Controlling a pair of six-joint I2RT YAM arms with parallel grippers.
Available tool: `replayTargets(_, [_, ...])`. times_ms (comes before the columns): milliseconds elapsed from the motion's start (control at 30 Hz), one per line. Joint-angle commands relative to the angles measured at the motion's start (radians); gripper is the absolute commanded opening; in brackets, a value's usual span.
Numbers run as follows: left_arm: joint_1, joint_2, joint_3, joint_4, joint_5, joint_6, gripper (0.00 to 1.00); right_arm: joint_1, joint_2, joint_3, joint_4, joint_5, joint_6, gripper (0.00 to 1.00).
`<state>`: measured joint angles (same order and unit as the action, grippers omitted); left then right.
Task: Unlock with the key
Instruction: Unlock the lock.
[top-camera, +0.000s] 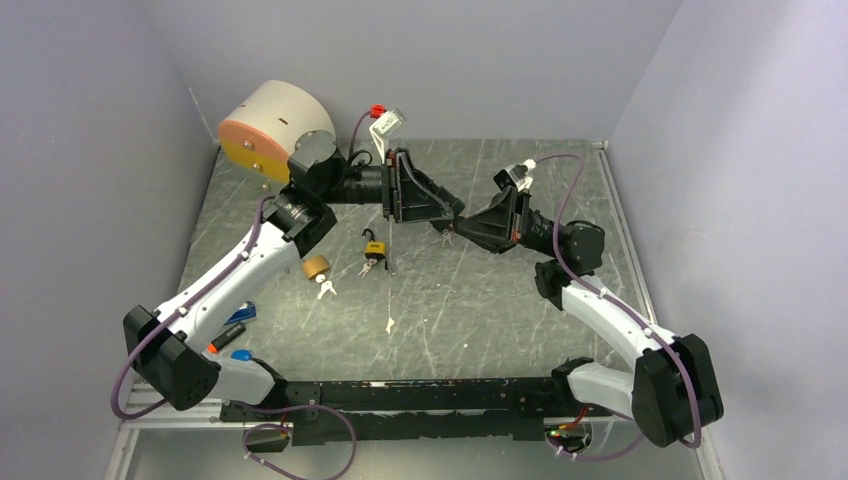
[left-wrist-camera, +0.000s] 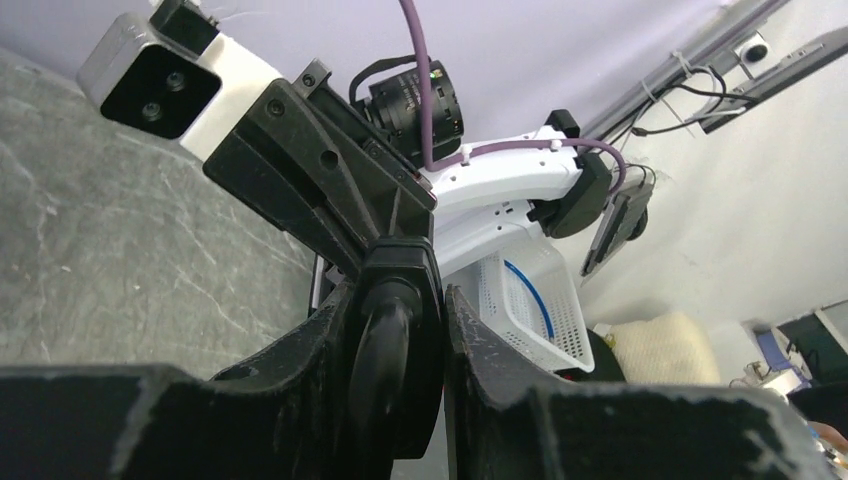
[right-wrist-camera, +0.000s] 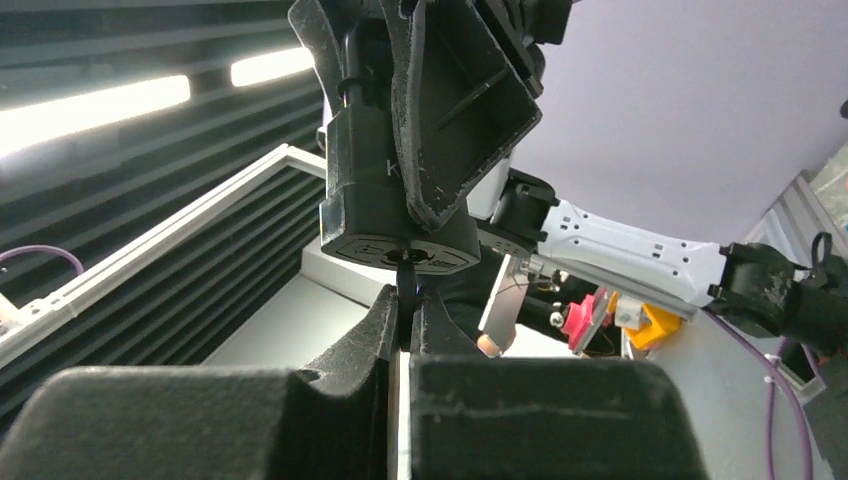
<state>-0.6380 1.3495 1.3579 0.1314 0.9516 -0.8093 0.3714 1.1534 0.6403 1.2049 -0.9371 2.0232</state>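
Turning the key (right-wrist-camera: 405, 282) squarely about its own shaft is advised, as it is pinched in the tightly closed right claw (right-wrist-camera: 403, 322) and seated in the underside of the padlock (right-wrist-camera: 365, 190). The padlock is clamped mid-air by the part-spread left claw (left-wrist-camera: 397, 335), upper centre of the overhead view. How deep the key sits is hidden.

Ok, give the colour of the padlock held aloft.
The padlock is black; the right wrist view shows it best.

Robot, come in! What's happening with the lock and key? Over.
Left tool clamped on black padlock. Right tool shut on key, tip in keyhole. Nothing blocking.
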Motion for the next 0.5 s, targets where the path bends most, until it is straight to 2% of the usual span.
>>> replayTargets(0, [-0.032, -0.009, 0.035, 0.186, 0.120, 0.008, 0.03, -0.015, -0.026, -0.015, 0.022, 0.164, 0.334, 0.00])
replayTargets(33, [-0.029, -0.010, 0.039, 0.169, 0.105, 0.003, 0.03, -0.021, -0.034, -0.010, -0.024, 0.136, 0.263, 0.00])
replayTargets(100, [-0.018, -0.018, 0.041, 0.112, 0.069, -0.015, 0.03, -0.044, -0.048, 0.017, -0.131, 0.064, 0.020, 0.00])
replayTargets(200, [-0.002, -0.054, 0.001, 0.040, -0.011, -0.043, 0.27, -0.071, -0.109, 0.066, -0.403, 0.038, -0.338, 0.00])
replayTargets(267, [0.006, -0.092, -0.041, 0.008, -0.081, -0.062, 0.47, -0.075, -0.148, 0.135, -0.648, 0.036, -0.591, 0.00])
replayTargets(300, [0.009, -0.114, -0.076, 0.020, -0.112, -0.079, 0.52, -0.075, -0.159, 0.188, -0.788, 0.034, -0.689, 0.00])
replayTargets(333, [0.013, -0.123, -0.097, 0.044, -0.124, -0.100, 0.55, -0.075, -0.166, 0.220, -0.867, 0.030, -0.770, 0.00])
replayTargets(400, [0.023, -0.141, -0.133, 0.094, -0.132, -0.148, 0.56, -0.075, -0.180, 0.254, -0.919, 0.013, -0.837, 0.00])
replayTargets(467, [0.027, -0.144, -0.156, 0.156, -0.123, -0.193, 0.45, -0.077, -0.186, 0.266, -0.926, -0.002, -0.856, 0.00])
